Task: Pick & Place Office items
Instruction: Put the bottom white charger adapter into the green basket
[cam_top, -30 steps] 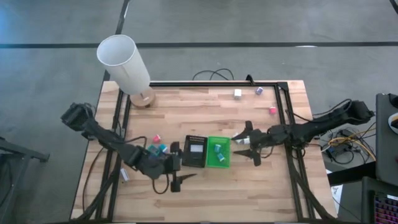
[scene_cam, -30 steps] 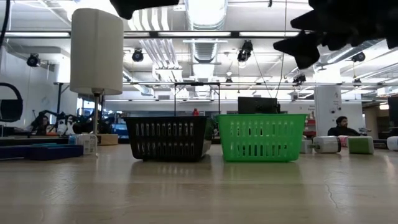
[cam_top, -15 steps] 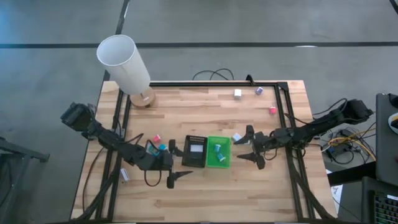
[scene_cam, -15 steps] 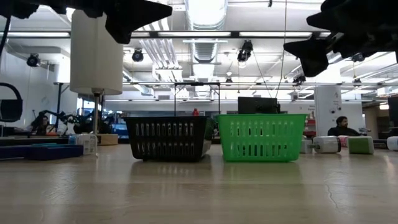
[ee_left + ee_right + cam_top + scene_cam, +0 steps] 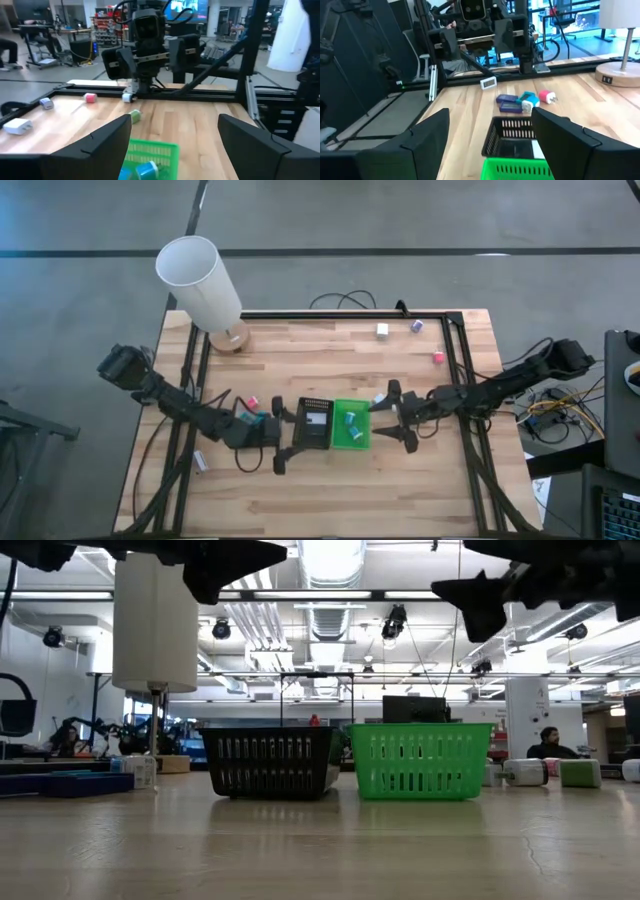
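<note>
- the left hand [image 5: 284, 443] hangs beside the black basket [image 5: 313, 423], fingers wide and holding nothing, i think so it can grab a block.
- the right hand [image 5: 395, 418] hangs by the green basket [image 5: 351, 425], fingers wide too, holding nothing.
- both baskets are hard plastic with slits in the walls. they sit side by side, touching, mid desk [image 5: 330, 490], easy for both arms.
- teal blocks [image 5: 351, 420] lie in the green one.
- small square blocks [image 5: 250, 412] wait left of the black basket. more [image 5: 383, 330] lie at the far edge.
- the desk is pale wood.
</note>
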Robot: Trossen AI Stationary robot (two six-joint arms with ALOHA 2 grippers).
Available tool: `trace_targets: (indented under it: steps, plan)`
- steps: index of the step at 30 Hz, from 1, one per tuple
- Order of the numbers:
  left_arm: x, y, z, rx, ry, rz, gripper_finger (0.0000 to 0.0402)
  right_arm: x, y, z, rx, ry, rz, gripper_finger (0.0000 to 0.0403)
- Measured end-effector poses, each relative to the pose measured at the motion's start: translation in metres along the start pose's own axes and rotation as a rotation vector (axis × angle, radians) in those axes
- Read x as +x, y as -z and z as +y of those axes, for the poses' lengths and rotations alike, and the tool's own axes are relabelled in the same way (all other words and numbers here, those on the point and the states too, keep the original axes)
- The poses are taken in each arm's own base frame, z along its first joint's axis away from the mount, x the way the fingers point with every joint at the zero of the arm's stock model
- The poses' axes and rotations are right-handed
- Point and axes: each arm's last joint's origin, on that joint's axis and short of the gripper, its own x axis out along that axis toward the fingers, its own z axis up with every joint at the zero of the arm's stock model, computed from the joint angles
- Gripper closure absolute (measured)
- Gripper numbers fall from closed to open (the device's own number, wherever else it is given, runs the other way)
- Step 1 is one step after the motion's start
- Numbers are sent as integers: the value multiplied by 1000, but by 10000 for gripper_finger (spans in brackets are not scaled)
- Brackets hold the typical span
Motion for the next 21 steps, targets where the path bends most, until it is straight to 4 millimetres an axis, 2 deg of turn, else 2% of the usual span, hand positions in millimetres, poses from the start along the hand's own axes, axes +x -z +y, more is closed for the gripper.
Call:
trace_targets:
  steps: [4, 7, 11, 14, 17, 21]
  plan:
    - [3, 1, 9, 48, -104, 10, 99, 11, -5, 2, -45, 6, 16, 131]
    - [5, 2, 19, 127, -249, 32, 99, 20, -6, 3, -47, 21, 94, 135]
    - [11, 2, 32, 219, -325, 63, 99, 31, -12, 2, -106, 73, 244, 141]
    - [15, 1, 41, 225, -358, 91, 99, 38, -23, -2, -153, 176, 378, 145]
    - [19, -2, 47, 225, -382, 137, 99, 37, -29, -6, -136, 309, 554, 150]
    - [23, -9, 53, 235, -408, 205, 99, 20, -24, -14, -60, 585, 753, 156]
